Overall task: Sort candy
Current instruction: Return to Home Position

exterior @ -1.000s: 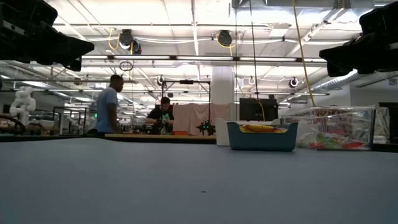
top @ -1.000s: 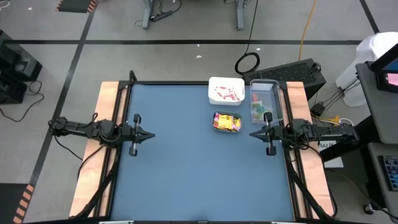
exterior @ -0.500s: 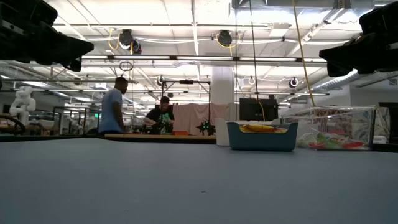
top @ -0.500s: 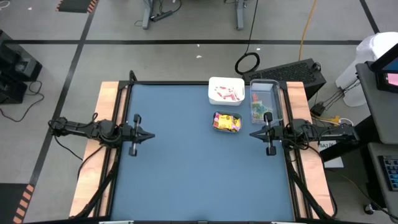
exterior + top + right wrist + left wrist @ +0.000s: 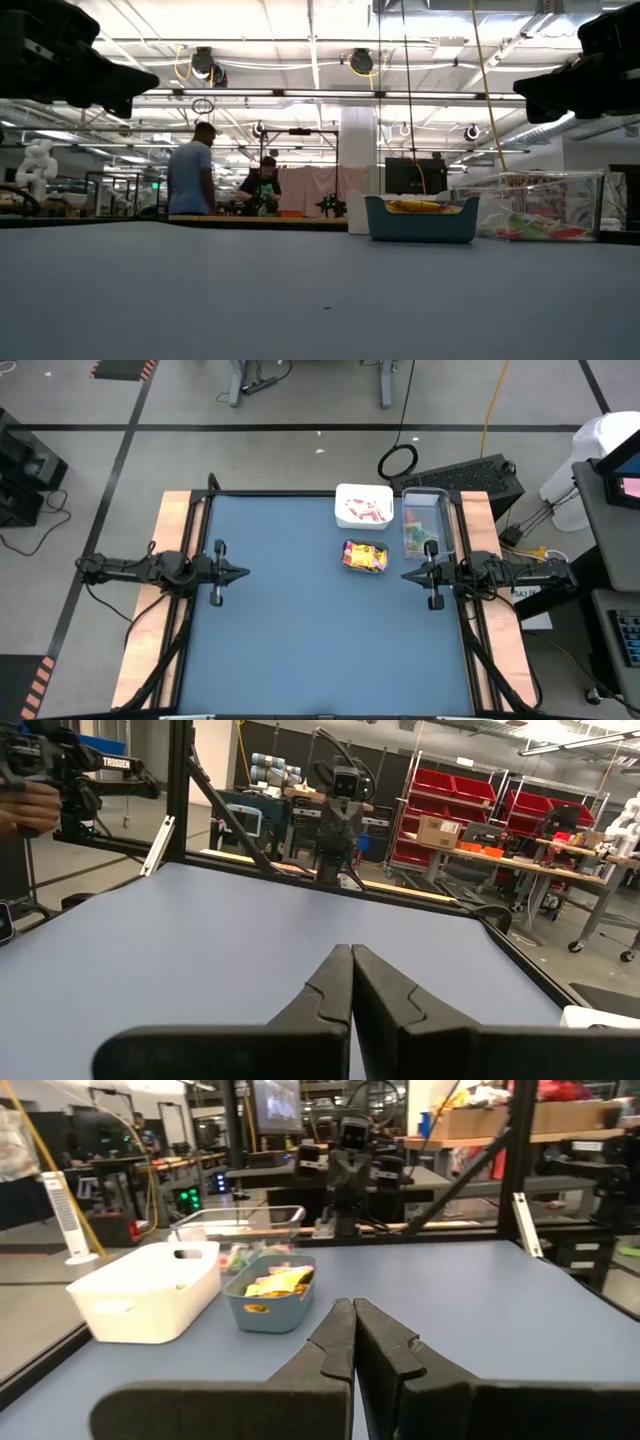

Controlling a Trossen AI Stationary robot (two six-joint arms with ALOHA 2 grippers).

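The candy lies in three containers at the table's far right. Yellow packets fill a teal tub [image 5: 366, 557] [image 5: 270, 1292], red and pink pieces lie in a white tub [image 5: 363, 506] [image 5: 145, 1290], and mixed pieces sit in a clear box [image 5: 427, 525] [image 5: 540, 205]. My left gripper [image 5: 240, 571] [image 5: 353, 1308] hovers shut at the table's left side, pointing level toward the right. My right gripper [image 5: 405, 574] [image 5: 351, 952] hovers shut at the right side, facing it, just nearer than the clear box. Neither holds anything.
The blue tabletop [image 5: 300, 630] spreads bare between the two grippers and toward the near edge. A black frame rail [image 5: 200, 510] runs around the table. Two people [image 5: 195, 180] stand in the room far beyond the table.
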